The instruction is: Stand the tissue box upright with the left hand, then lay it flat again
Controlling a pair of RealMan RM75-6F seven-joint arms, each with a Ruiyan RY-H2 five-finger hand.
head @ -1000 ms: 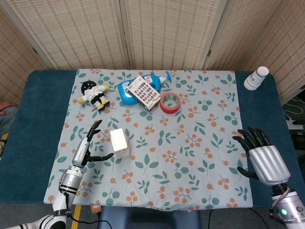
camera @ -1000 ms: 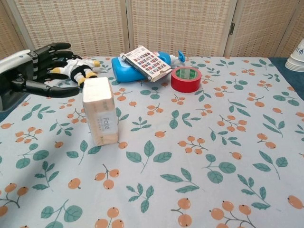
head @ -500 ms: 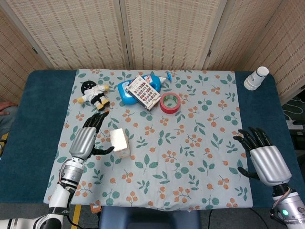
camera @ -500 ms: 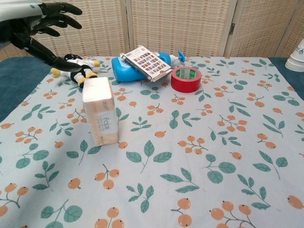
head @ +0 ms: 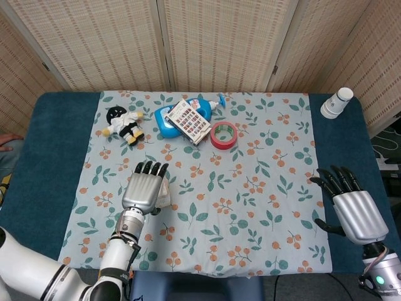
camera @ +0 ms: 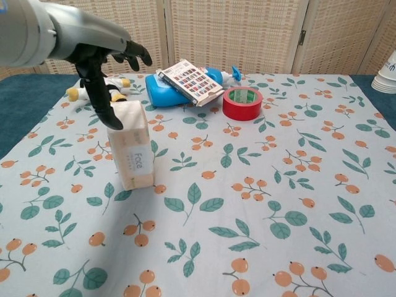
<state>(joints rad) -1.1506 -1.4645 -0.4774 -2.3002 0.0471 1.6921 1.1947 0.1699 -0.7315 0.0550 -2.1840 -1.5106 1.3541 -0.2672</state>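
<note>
Chest view: pale cream rectangular tissue box (camera: pixel 130 146) stands on end on the floral-print cloth covering the table (camera: pixel 278 185), near its left side, printed face toward the camera. Left robot hand (camera: pixel 102 65) hangs above and just left of the box top, thumb reaching down to the upper left corner; contact there looks likely but cannot be confirmed. Fingers spread forward over the box, nothing gripped. Head view: the same left robot hand (head: pixel 143 189) covers most of the box, only a sliver showing at its right edge. Right robot hand (head: pixel 352 210) sits well apart at the table's far right, fingers apart, holding nothing. Judgement: upright step looks done; the lay-flat step is in hand. Next move calls for a push or light hold at the top edge, tipping the box over slowly so it settles on a broad face rather than skidding.
</note>
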